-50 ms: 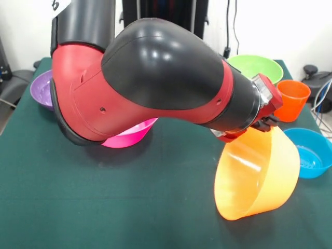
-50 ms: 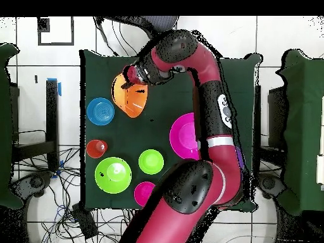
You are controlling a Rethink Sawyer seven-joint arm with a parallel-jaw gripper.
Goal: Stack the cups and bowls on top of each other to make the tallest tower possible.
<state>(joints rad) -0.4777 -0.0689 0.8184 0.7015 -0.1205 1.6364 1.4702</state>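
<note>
Large orange bowl [image 1: 258,174]: tilted on its side, mouth facing the camera, lower rim near the green desk [image 1: 129,207].
Hand [image 1: 262,123]: clamped on this bowl's upper rim.
Orange-red tumbler [image 1: 291,99]: upright, just behind.
Blue bowl [image 1: 310,152]: beside it.

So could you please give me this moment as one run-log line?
gripper: shut on large orange bowl | bowl: tilted, lifted | tower: not started

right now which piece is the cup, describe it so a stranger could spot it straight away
Start at the green table and find the big orange bowl tipped on its side at the arm's gripper. Just behind it, between the large green bowl and the blue bowl, stands the cup. It alone is taller than wide: a small, upright, orange-red tumbler.
</note>
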